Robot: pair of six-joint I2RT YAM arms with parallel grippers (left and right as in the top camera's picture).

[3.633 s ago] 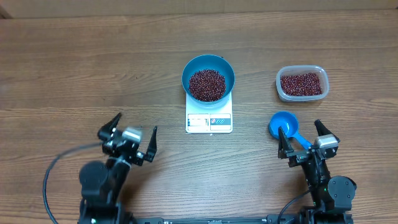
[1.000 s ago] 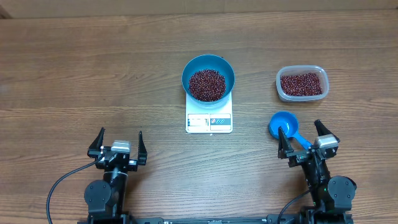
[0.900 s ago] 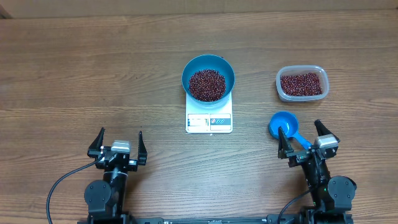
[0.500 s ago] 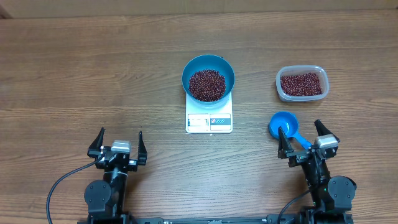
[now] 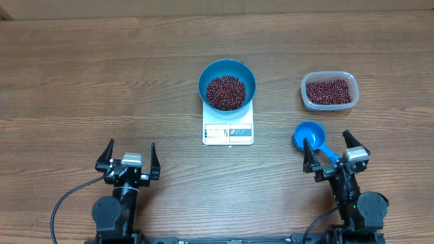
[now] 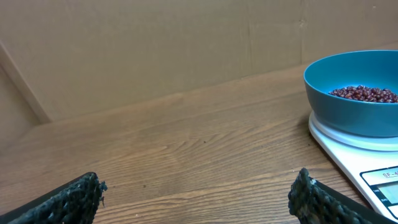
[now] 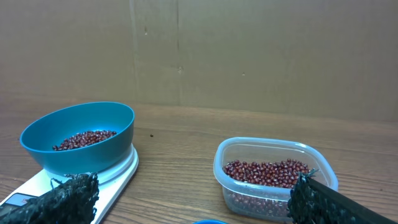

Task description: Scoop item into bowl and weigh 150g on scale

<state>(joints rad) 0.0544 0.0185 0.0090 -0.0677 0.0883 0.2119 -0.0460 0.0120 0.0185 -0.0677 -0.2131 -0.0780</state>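
Overhead: blue scoop (image 5: 308, 136) lies between the right gripper (image 5: 327, 152) and clear tub (image 5: 329, 108).

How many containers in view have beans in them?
2: the blue bowl, sitting on the scale mid-table, and the clear tub off to its right. The blue scoop nearer the robot than the tub looks empty.

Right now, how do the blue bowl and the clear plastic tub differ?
The bowl is round and opaque bright blue; the tub is a clear rounded rectangle. The bowl sits on the scale; the tub rests directly on the table, off to the right of the scale. Both are upright, uncovered and hold dark red beans.
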